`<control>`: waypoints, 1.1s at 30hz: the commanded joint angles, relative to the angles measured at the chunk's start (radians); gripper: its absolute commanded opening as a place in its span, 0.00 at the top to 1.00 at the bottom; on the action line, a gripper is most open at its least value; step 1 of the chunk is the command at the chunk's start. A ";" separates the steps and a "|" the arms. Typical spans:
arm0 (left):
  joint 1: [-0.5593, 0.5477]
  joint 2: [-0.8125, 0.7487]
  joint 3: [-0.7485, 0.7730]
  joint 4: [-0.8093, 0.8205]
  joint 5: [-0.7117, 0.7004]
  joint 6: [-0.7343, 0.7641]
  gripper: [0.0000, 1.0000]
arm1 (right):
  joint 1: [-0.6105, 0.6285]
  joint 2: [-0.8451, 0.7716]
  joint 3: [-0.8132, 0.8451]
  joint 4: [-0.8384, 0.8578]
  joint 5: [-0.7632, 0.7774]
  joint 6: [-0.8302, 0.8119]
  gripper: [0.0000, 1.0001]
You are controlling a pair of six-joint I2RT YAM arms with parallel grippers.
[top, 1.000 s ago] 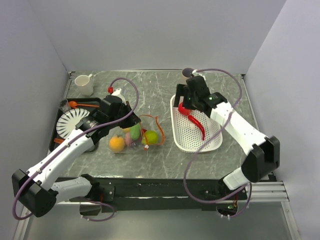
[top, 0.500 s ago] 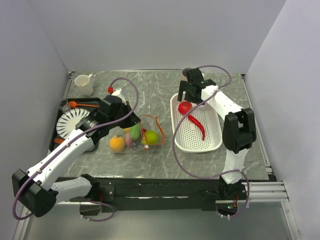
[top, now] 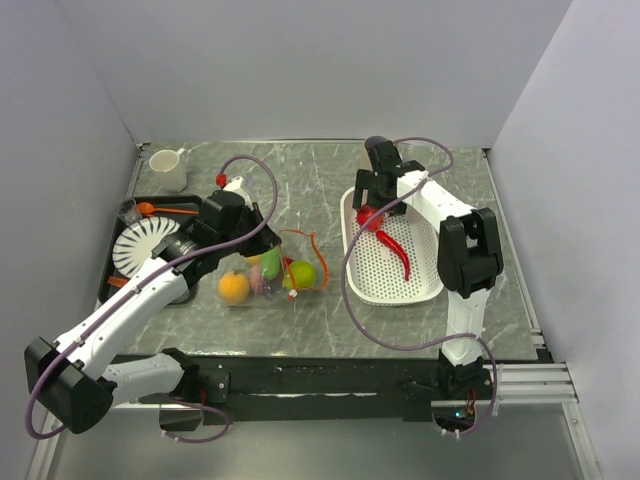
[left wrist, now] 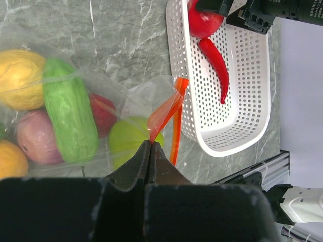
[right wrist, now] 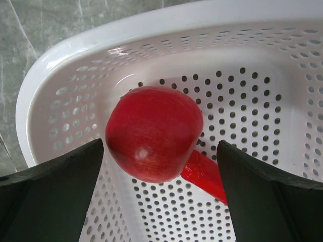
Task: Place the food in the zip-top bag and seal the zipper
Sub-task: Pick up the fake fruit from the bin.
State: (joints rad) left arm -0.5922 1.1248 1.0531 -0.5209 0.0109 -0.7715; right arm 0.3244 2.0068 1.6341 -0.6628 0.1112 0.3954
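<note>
Left gripper [left wrist: 150, 144] jaws closed, pinching the thin orange-red zipper strip [left wrist: 169, 108] of the clear floppy plastic bag [left wrist: 133, 96], centre-left in the top view, with yellow, green and orange toy fruits [left wrist: 70, 116] inside. Right gripper [right wrist: 159, 166] jaws open astride a round glossy red toy fruit [right wrist: 151, 133] in the white perforated plastic basket [right wrist: 65, 65], right of centre.

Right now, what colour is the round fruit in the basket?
The round fruit is glossy red; the right wrist view shows it best.

A grey marbled surface [top: 300, 180] holds a white perforated basket [top: 420, 270] at right — and, far left, a black tray [top: 175, 200] (carrying a ribbed white plate [top: 143, 247] and an orange spoon [top: 165, 210]). A white mug [top: 168, 168] stands behind it.
</note>
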 commanded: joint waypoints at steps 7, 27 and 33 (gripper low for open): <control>0.000 0.007 0.022 0.015 -0.006 0.015 0.99 | -0.007 0.081 0.044 0.008 -0.042 -0.024 0.00; 0.000 0.012 0.018 0.019 -0.002 0.015 0.99 | -0.005 -0.016 -0.049 0.074 -0.054 -0.018 0.48; 0.000 0.007 0.010 0.024 0.001 0.014 0.99 | -0.007 -0.140 -0.140 0.088 -0.077 -0.012 0.50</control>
State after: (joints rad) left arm -0.5922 1.1416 1.0531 -0.5205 0.0113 -0.7712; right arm 0.3241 2.0052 1.5284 -0.6098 0.0521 0.3767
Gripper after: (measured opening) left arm 0.013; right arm 0.844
